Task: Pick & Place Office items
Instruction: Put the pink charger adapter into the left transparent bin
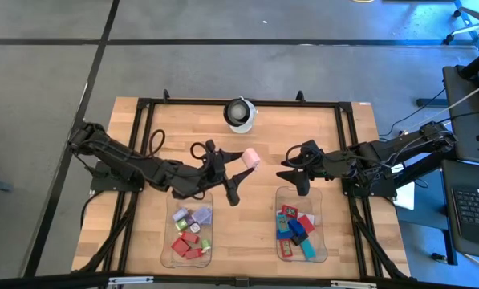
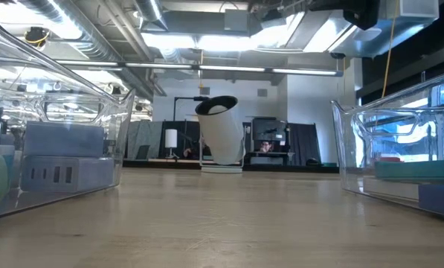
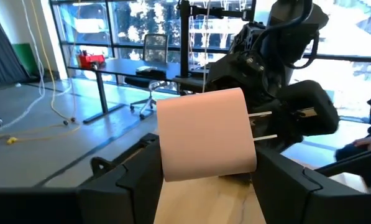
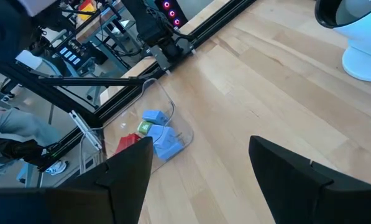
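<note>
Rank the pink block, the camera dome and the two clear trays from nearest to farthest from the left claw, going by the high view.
1. Pink block: held in the left claw, above the table's middle.
2. Left tray: just below that claw, front left.
3. Camera dome, then right tray: the dome stands at the back edge, the tray front right.

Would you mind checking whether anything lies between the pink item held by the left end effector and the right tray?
Yes: the right end effector hangs open between the pink item and the right tray, partly in the path. The table there shows nothing else.
</note>
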Available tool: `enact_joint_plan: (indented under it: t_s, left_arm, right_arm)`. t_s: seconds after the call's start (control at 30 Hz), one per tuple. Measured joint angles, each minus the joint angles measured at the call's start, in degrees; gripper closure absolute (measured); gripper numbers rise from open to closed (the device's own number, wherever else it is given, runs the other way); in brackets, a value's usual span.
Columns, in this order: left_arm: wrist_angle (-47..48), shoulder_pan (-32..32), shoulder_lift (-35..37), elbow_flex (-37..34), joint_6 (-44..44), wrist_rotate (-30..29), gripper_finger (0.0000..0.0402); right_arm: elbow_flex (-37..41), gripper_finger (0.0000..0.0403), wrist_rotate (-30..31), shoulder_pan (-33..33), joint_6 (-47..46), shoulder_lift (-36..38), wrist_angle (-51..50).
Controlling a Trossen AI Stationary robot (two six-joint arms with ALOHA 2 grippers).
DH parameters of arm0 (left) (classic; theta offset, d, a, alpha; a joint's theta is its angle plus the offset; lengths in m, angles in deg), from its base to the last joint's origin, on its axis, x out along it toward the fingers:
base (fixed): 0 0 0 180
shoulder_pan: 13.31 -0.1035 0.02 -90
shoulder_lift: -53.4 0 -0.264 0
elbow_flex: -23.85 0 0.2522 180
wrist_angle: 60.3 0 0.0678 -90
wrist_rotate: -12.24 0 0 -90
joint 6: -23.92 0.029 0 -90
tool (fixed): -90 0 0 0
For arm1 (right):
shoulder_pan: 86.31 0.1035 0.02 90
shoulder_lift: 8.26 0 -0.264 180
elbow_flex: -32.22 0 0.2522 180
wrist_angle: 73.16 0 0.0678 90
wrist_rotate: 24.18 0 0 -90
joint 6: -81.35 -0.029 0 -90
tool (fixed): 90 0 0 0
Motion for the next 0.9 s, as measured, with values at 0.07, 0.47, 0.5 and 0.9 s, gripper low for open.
enact_joint_plan:
  t_s: [0.07, 0.47, 0.5, 0.9]
  left_arm:
    - [0.7, 0.3, 0.0, 0.0, -1.6, 0.1, 0.0194]
    - [33.2, 1.2, 5.6, -0.1, -31.8, 14.4, 0.0194]
    - [36.6, 1.2, 5.9, -0.1, -35.0, 17.5, 0.0194]
    - [62.2, 7.9, 2.3, -0.1, -55.3, 33.4, 0.0194]
  right_arm:
    - [0.0, 0.0133, 0.0, 0.0, 0.0, 0.0, 0.0]
    - [0.0, 0.0133, -0.2, 0.0, 0.0, 0.0, 0.0]
    - [0.0, 0.0133, -0.2, 0.0, 0.0, 0.0, 0.0]
    - [0.0, 0.0133, -0.2, 0.0, 0.0, 0.0, 0.0]
